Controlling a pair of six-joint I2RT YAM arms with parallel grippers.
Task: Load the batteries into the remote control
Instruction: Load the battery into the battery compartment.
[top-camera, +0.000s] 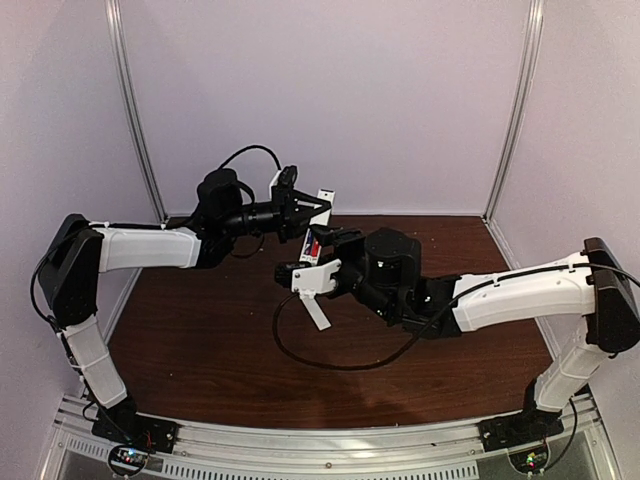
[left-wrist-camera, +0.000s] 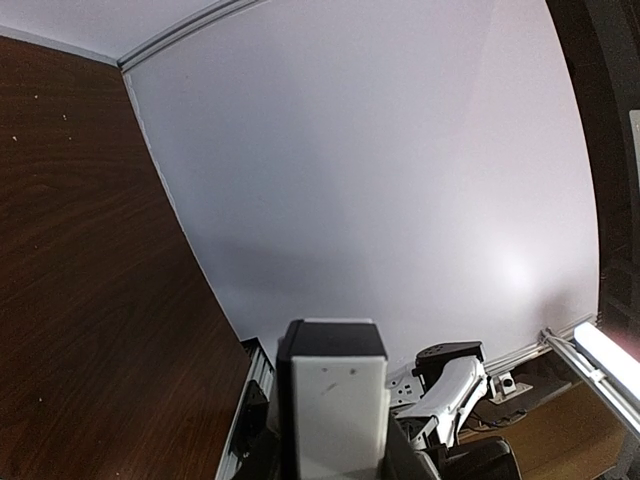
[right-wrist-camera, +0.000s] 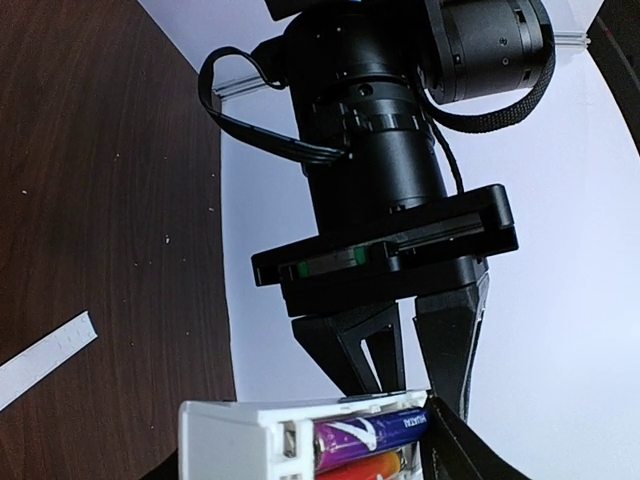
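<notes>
Left tool pinching remote control; batteries seated inside; right tool state unclear.

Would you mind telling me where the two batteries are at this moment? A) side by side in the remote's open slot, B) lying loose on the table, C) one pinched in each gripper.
A: the right wrist view shows the purple battery and the orange battery lying side by side inside the uncovered slot of the remote control, not on the table.
</notes>
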